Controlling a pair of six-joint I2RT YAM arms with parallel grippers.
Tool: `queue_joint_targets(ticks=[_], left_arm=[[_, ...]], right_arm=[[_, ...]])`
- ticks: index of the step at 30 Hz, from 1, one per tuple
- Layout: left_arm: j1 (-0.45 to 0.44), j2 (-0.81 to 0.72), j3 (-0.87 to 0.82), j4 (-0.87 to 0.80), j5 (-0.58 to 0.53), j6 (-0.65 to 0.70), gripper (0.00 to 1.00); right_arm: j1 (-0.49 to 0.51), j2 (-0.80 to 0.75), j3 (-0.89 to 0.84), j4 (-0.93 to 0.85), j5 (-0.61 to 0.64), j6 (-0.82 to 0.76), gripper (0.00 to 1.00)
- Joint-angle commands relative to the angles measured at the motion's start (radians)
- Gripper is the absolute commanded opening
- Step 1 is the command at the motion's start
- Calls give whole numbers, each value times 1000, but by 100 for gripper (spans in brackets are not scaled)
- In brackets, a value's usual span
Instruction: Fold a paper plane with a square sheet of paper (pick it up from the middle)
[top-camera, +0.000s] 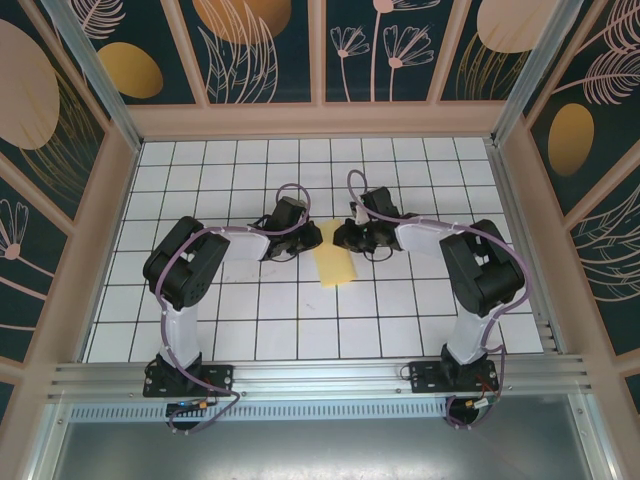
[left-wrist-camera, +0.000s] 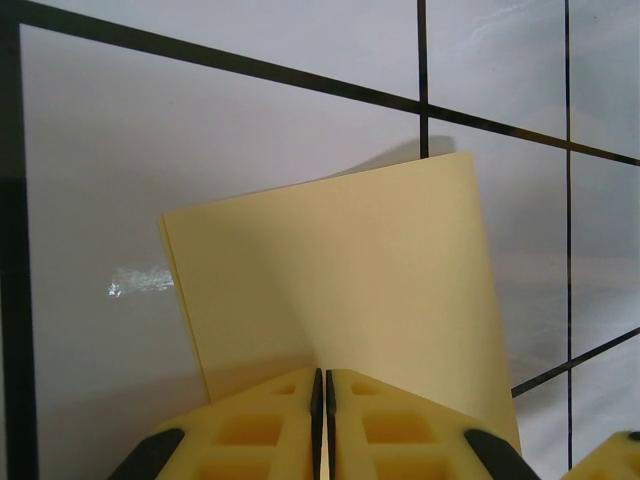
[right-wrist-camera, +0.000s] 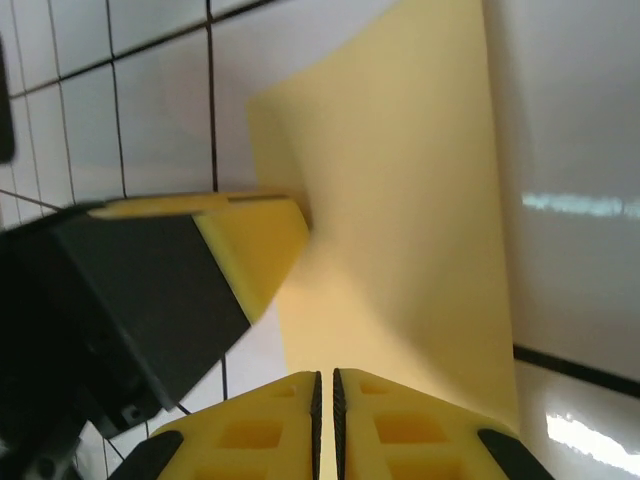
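The pale yellow sheet of paper (top-camera: 336, 266) is held at mid-table between my two arms, doubled into a narrow shape, its lower end sloping toward the near side. My left gripper (top-camera: 316, 241) meets its upper end from the left. In the left wrist view the paper (left-wrist-camera: 350, 270) rises from the tips of the left gripper (left-wrist-camera: 323, 373), whose jaws are shut on its edge. My right gripper (top-camera: 339, 238) is over the same end, on the right. In the right wrist view that gripper (right-wrist-camera: 326, 375) is above the paper (right-wrist-camera: 400, 200), with the left finger (right-wrist-camera: 255, 245) beside it.
The white grid-tiled table (top-camera: 250, 310) is walled by a wooden frame (top-camera: 320, 120) at the back and sides. An aluminium rail (top-camera: 320, 378) runs along the near edge by the arm bases. A small shiny patch of glare (left-wrist-camera: 140, 281) lies on a tile left of the paper.
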Motion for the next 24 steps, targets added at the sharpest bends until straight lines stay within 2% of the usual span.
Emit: queue_joint_targets(ticks=[1,16,24], left_arm=[[-7,35,-23,-92,-43,15,15],[-8,8,33,-113,-32,37,16],[-7,-48,115,4,99,33,24]], right_arm=[[-6,12,-31,-41,-11,-19,16],[-65,4,-132,-75,14,-33,15],[-67,17,-133,-67,3,-42,15]])
